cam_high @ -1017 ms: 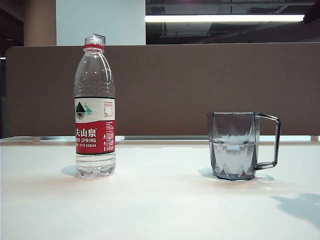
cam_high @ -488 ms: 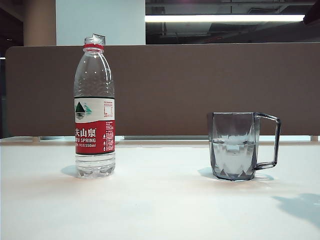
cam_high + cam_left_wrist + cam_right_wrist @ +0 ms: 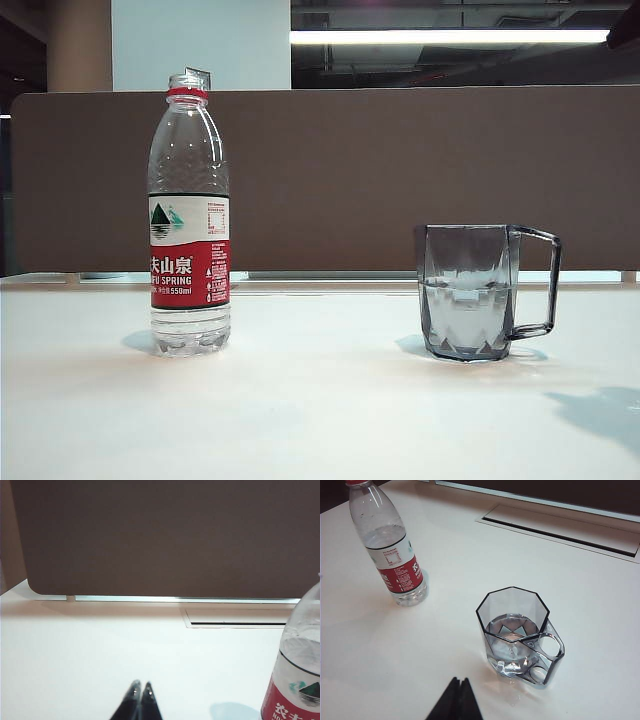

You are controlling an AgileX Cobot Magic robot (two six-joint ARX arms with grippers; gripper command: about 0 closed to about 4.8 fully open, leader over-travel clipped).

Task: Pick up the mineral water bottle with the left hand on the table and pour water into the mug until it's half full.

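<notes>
The mineral water bottle (image 3: 299, 670) is cut off beside the left gripper (image 3: 140, 686), tips pressed together; the right gripper (image 3: 459, 681), likewise closed, is held near the mug (image 3: 519, 632).

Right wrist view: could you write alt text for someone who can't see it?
A smoky faceted mug holding some water stands on a white table, with a capless mineral water bottle upright farther off. The right claw, shut, pokes in at the picture's edge, empty.

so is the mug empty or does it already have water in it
It has water, roughly half full. The mug shows a waterline about midway up in the exterior view, and the right wrist view shows liquid pooled inside.
</notes>
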